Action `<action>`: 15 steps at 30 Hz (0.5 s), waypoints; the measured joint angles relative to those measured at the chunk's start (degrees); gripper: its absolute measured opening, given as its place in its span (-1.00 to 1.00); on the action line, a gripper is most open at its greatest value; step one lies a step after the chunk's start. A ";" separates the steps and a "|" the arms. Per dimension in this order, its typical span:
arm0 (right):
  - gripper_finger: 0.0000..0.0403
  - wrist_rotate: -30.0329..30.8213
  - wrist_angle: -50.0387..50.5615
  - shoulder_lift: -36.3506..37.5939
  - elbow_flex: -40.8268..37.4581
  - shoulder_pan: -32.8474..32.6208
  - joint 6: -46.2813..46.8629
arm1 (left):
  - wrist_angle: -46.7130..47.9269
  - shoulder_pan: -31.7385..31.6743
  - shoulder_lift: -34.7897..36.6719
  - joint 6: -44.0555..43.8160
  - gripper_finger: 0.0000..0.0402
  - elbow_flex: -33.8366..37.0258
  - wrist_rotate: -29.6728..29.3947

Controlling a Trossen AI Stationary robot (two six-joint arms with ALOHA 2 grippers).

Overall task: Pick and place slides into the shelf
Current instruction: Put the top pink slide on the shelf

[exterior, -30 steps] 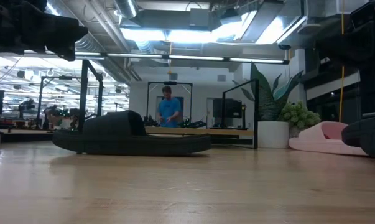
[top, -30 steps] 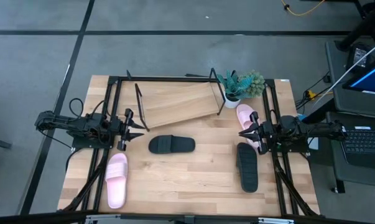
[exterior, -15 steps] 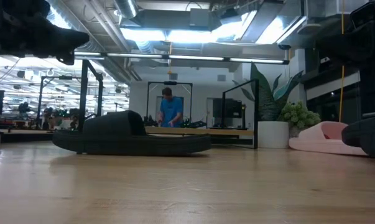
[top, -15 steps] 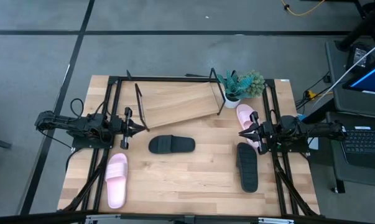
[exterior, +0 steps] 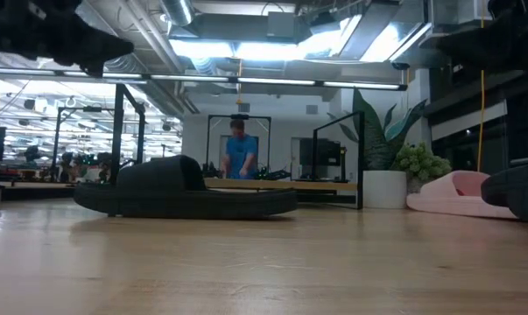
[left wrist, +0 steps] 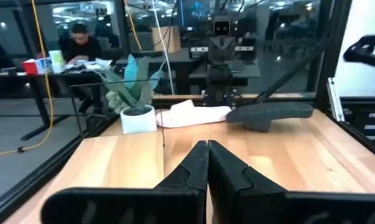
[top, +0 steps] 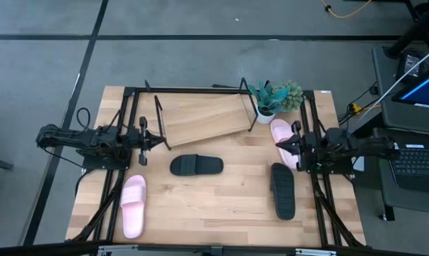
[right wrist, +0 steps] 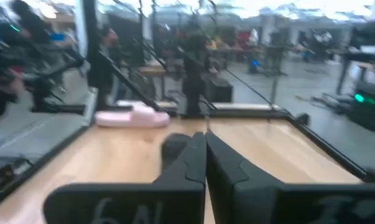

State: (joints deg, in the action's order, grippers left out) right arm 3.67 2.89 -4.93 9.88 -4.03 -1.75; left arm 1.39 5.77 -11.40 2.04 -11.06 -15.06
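Two black slides lie on the table, one sole down in the middle point(top: 196, 166) and one sole up at the right point(top: 283, 190). One pink slide point(top: 133, 205) lies near the left front. The other pink slide point(top: 282, 134) lies at the right, beside a potted plant. The shelf point(top: 203, 117), a tilted wooden board in a black wire frame, stands at the back. My left gripper point(top: 157, 140) is shut and holds nothing, left of the shelf's near corner. My right gripper point(top: 277, 146) is shut and holds nothing, next to the right pink slide. Both wrist views show shut fingers point(left wrist: 207, 152) point(right wrist: 204, 143).
A potted plant point(top: 274, 96) stands at the shelf's right end. Black frame rails point(top: 122, 178) point(top: 321, 199) run along the table's left and right sides. Bare wood lies between the slides toward the near edge. A person point(exterior: 238, 156) stands in the room beyond the table.
My left gripper has shut on nothing and moved a little toward the table's back edge. My right arm has risen a little. The slides have not moved.
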 joint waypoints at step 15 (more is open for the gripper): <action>-0.99 8.90 22.05 -24.01 24.81 -0.02 -1.85 | -1.67 -5.93 -14.18 -3.44 -1.00 -5.78 4.95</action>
State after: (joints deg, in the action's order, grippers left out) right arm 12.57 24.94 -28.95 34.69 -4.05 -3.60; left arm -0.28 -0.16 -25.58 -1.40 -16.84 -10.11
